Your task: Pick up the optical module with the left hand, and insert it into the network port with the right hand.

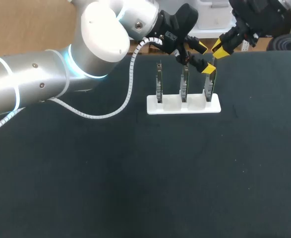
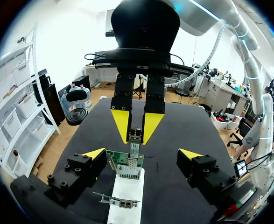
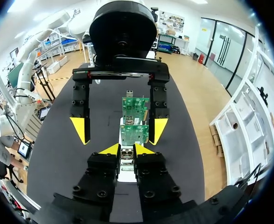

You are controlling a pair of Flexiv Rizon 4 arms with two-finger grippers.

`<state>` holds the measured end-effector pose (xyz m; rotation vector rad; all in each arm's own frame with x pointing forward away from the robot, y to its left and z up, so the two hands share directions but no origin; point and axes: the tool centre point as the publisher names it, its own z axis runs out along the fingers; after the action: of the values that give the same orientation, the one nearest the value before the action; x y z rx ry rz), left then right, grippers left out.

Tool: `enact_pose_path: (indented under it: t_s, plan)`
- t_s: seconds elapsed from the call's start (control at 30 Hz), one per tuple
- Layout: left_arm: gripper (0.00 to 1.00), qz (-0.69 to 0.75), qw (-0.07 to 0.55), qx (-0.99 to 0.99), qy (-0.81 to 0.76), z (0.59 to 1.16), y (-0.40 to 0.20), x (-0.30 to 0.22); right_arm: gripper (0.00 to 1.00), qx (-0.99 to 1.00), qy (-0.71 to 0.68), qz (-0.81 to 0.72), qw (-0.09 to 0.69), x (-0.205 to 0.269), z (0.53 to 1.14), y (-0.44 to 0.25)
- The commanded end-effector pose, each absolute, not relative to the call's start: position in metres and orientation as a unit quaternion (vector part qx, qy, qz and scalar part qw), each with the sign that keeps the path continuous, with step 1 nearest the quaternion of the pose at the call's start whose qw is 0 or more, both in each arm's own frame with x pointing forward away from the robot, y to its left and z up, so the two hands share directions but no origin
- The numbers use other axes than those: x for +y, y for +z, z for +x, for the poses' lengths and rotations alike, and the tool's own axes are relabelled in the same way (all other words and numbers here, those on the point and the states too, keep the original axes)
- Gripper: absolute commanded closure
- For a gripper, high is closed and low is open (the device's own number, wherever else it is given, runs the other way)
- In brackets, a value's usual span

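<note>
The right gripper [image 3: 126, 149] has its two yellow-tipped fingers [image 2: 121, 122] drawn close together, clamped from both sides on the optical module [image 2: 135, 139], a slim metal piece held upright between the tips. In the left wrist view the module's lower end meets the network port [image 2: 128, 171], a small metal cage on the edge of a green circuit board [image 2: 122, 159]. How deep it sits in the port cannot be told.

The left gripper [image 2: 142, 153] is released. Its fingers [image 3: 80, 128] are spread wide, one on each side of the boards, and they touch nothing. In the head view it hangs over the right end of the rack, close beside the right gripper, with its yellow tips just above the board there.

The rack [image 1: 183, 105] is a low white block lying on the dark table [image 1: 135, 173]. It holds three circuit boards [image 1: 184, 82] standing on edge in a row, each in its own slot and apart from its neighbours. The module and port are at the board on the right end of the row.

Any print on the boards is too small to read.
</note>
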<state>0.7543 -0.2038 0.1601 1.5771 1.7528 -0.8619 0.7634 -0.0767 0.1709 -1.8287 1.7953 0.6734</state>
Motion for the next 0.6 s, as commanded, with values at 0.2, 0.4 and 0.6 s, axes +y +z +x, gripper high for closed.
enact_pose_path:
  t_s: [0.2, 0.4, 0.6]
  plan:
    - [0.0, 0.597, 0.313, 0.663, -0.326, 0.7527, 0.1596, -0.2029, 1.0, 0.659, 0.244, -0.669, 0.244, -0.0798, 0.764, 0.1714]
    - [0.0, 0.597, 0.313, 0.663, -0.326, 0.7527, 0.1596, -0.2029, 1.0, 0.66, 0.245, -0.667, 0.245, -0.0795, 0.7641, 0.1695]
    - [0.0, 0.597, 0.313, 0.663, -0.326, 0.7527, 0.1596, -0.2029, 1.0, 0.658, 0.246, -0.668, 0.247, -0.0775, 0.7666, 0.1699]
